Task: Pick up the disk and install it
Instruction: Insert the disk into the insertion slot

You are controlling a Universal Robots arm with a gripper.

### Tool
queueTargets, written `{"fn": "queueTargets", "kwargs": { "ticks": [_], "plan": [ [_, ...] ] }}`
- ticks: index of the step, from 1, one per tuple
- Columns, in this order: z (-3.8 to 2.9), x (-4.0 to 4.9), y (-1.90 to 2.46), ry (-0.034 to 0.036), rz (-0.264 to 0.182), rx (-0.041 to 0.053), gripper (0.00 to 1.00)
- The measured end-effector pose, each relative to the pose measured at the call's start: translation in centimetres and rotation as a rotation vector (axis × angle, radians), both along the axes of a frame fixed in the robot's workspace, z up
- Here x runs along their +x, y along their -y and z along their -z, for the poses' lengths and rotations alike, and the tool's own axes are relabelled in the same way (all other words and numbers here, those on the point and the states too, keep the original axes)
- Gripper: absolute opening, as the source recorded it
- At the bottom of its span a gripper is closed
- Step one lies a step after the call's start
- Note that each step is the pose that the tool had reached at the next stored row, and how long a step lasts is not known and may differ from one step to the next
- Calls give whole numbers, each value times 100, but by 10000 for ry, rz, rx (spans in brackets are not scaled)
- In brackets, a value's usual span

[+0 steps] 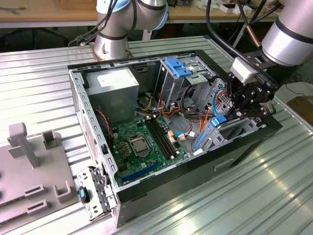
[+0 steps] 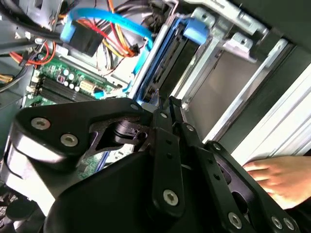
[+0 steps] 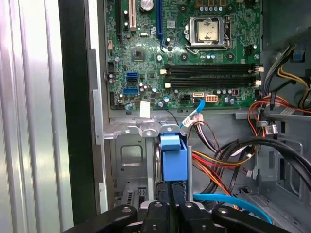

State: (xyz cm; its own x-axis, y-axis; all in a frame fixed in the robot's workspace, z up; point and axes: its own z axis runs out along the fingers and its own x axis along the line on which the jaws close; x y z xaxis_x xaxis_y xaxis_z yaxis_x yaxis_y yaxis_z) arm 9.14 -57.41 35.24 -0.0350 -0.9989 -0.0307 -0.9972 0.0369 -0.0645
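The disk (image 3: 173, 155), dark with a bright blue carrier frame, stands on edge in the metal bay (image 3: 129, 160) at the corner of the open computer case (image 1: 93, 127). My gripper (image 3: 171, 191) is shut on its near edge, black fingers pinching it from both sides. In the second wrist view the fingers (image 2: 170, 121) meet on the disk (image 2: 167, 63), which runs down into the bay between silver rails. In the exterior view the gripper (image 1: 230, 115) hangs over the case's right end, with the blue of the disk (image 1: 217, 122) just below it.
The green motherboard (image 1: 144, 139) covers part of the case floor, and red, orange and blue cables (image 3: 228, 160) lie beside the bay. A drive cage with a blue latch (image 1: 178, 68) stands behind. A person's hand (image 2: 274, 177) rests near the case edge. A grey fixture (image 1: 34, 161) sits at the exterior view's left.
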Motion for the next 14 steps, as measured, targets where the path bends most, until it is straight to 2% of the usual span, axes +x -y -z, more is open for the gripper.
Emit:
{"fn": "queueTargets", "kwargs": {
  "ticks": [6,14],
  "plan": [
    [1,122,0,0,0,-1,17],
    [10,134,-35,0,-21,2,17]
  ]
}}
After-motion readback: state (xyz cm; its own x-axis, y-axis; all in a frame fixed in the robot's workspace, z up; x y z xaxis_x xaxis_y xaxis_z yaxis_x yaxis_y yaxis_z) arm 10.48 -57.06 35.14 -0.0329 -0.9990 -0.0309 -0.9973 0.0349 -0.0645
